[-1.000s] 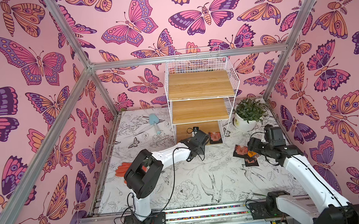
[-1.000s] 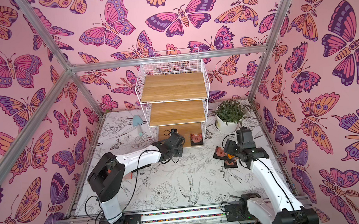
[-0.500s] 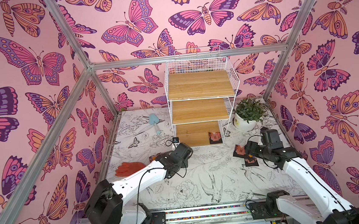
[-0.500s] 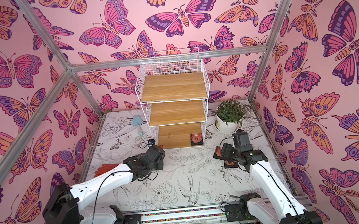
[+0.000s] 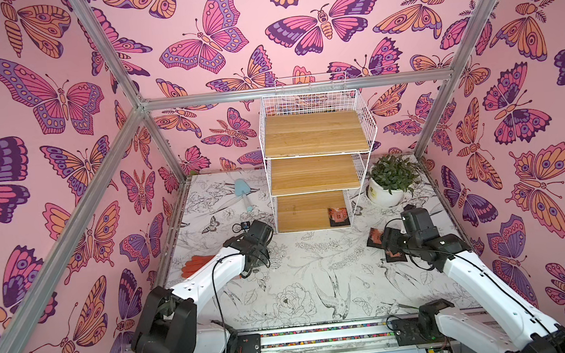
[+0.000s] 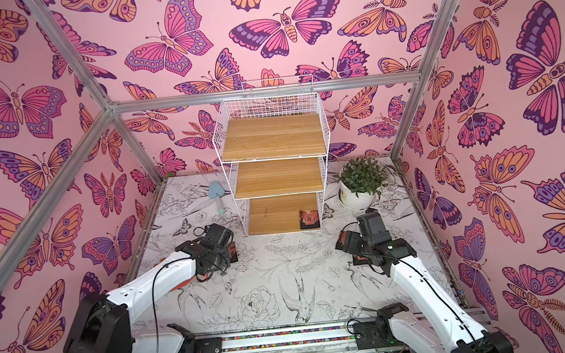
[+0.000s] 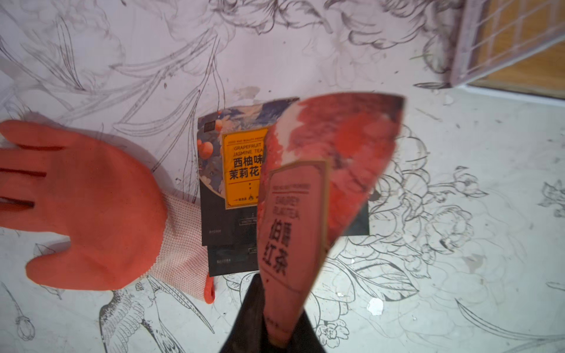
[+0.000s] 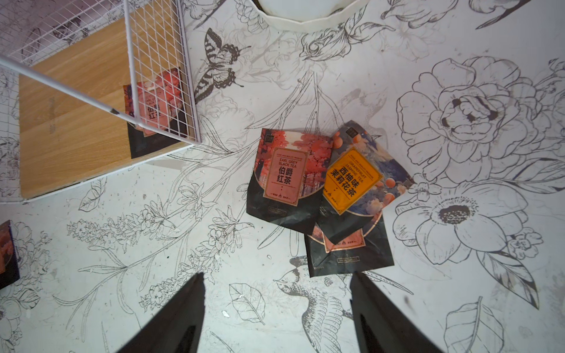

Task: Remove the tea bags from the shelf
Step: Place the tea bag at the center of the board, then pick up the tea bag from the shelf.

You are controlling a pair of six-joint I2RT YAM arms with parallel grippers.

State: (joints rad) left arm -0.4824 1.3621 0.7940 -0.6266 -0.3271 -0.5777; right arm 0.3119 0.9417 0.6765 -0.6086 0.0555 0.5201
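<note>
Top views and wrist cams, tabletop rig: one sachet [image 5: 338, 216] lies on the btm wooden board of the white wire shelf [image 5: 316, 136], at the board's front R corner, seen through the grid in the R wrist view. The L gripper [image 7: 276, 321] hangs over the table [image 5: 318, 279] in front of the shelf's L side. The end of a red-label sachet [image 7: 293, 198] sits between its jaws. That sachet is blurred, and it can't be told whether the jaws clamp it or have let go. Below it an orange-label sachet [image 7: 238, 165] lies atop another dark sachet [image 7: 229, 259], both just beside the cuff of an orange glove [image 7: 85, 207]. The R gripper [image 8: 278, 273], jaws spread wide w/ nothing between them, hovers next to a pile of three sachets [image 8: 284, 177] that overlap on the table, near the potted plant [image 5: 391, 181].
</note>
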